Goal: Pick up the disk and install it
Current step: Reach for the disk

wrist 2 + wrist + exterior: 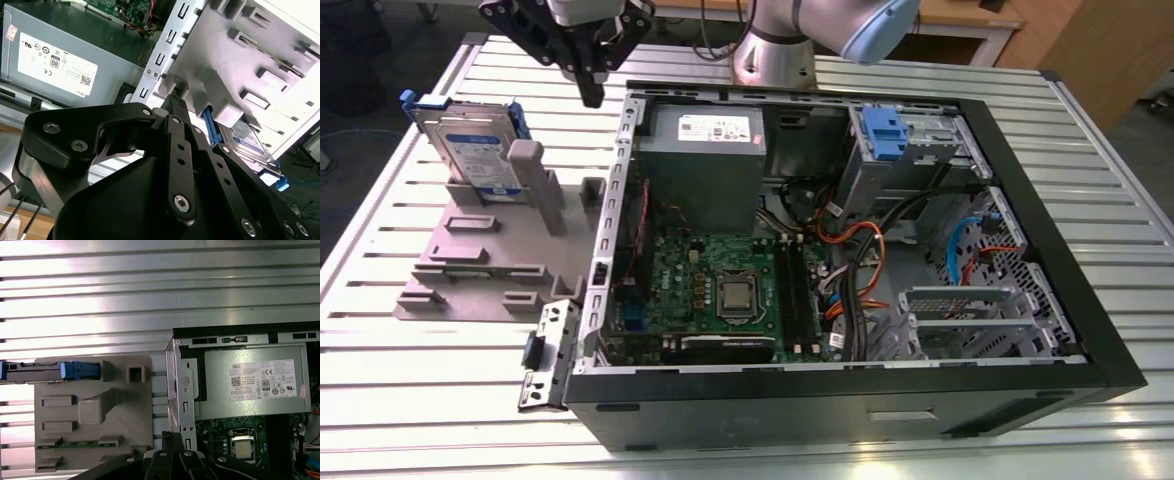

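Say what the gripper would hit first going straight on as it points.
Likely the top edge of the computer case's side wall, just beside the grey holder. The gripper points down over that narrow gap, so it might instead reach the table; depth is unclear.

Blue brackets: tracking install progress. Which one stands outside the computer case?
The one framing the disk, upright in the grey holder; the other bracket sits inside the computer case.
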`<state>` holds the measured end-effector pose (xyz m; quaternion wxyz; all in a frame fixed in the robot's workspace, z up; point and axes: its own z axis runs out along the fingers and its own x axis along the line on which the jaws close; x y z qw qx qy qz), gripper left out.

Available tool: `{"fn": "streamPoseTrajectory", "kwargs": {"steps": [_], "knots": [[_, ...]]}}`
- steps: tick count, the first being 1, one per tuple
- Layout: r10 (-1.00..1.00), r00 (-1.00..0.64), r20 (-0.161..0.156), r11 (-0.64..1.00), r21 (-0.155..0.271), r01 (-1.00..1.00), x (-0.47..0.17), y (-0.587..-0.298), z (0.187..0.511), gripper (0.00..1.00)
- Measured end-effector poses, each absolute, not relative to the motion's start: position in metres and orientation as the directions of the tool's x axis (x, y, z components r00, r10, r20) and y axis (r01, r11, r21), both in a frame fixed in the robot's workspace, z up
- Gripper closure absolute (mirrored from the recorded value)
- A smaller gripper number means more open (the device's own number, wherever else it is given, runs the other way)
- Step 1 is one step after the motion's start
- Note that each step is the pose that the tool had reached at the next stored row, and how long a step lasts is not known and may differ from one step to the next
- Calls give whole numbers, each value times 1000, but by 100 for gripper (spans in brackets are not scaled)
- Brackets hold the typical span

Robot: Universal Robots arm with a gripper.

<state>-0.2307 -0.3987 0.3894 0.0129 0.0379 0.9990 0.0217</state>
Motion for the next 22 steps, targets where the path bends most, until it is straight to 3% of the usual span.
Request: {"fn": "streamPoseTrajectory", "kwargs": {"steps": [22], "knots": [[76, -997, -24, 996, 44, 75, -241, -396, 389, 89]]}}
